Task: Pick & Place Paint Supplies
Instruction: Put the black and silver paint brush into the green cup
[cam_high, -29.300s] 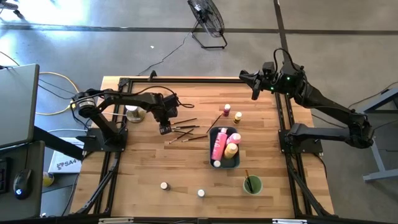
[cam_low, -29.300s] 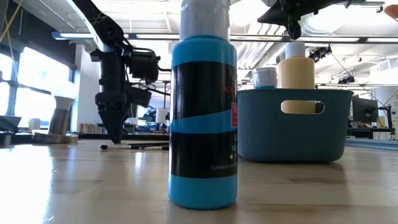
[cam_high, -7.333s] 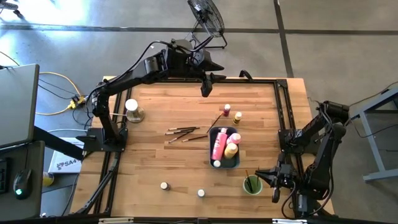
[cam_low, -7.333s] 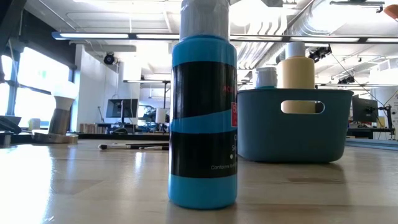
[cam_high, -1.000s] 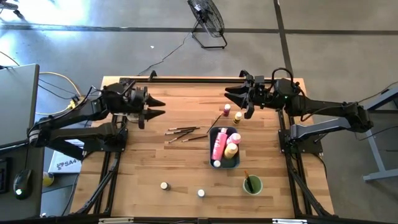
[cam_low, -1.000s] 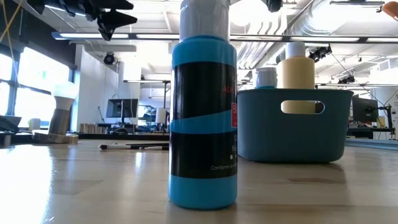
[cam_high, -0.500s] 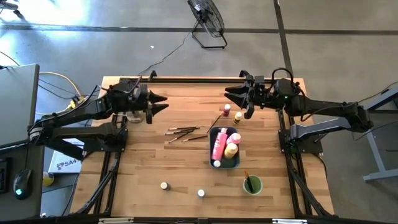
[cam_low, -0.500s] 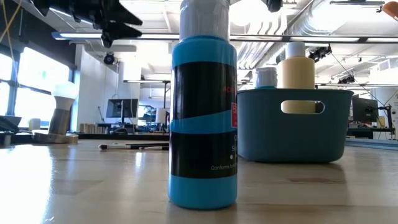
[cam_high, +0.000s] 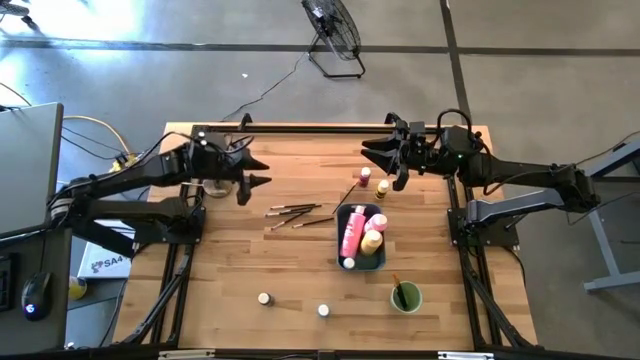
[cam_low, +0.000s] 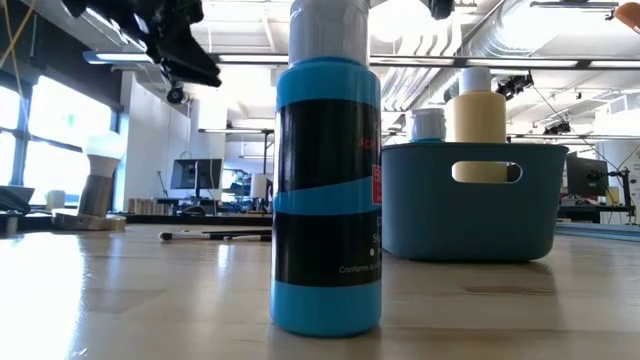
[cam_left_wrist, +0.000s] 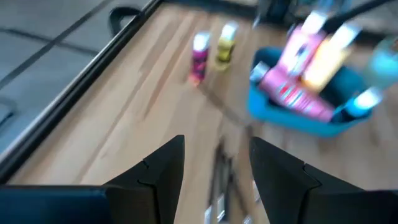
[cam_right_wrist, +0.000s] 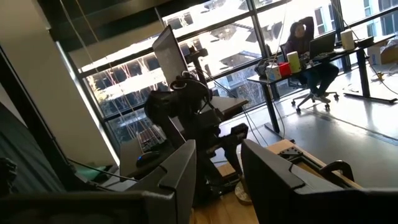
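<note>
Left claw (cam_high: 258, 169) hangs open and empty above the far-left tabletop (cam_high: 240, 260), beside the loose paintbrushes (cam_high: 295, 212). Right claw (cam_high: 377, 160) is open and empty too, above the two small bottles (cam_high: 373, 181) at the far side. Pink and yellow squeeze bottles (cam_high: 360, 235) lie in the blue tray (cam_high: 381, 215).

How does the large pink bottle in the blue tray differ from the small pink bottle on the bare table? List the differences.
Size: the large pink bottle is clearly bigger than the small pink bottle.
Pose: the large pink bottle lies lengthwise; the small pink bottle stands upright.
Place: the large one is inside the blue tray beside a yellow bottle; the small one stands on the table.
Both are pink with pale caps.
</note>
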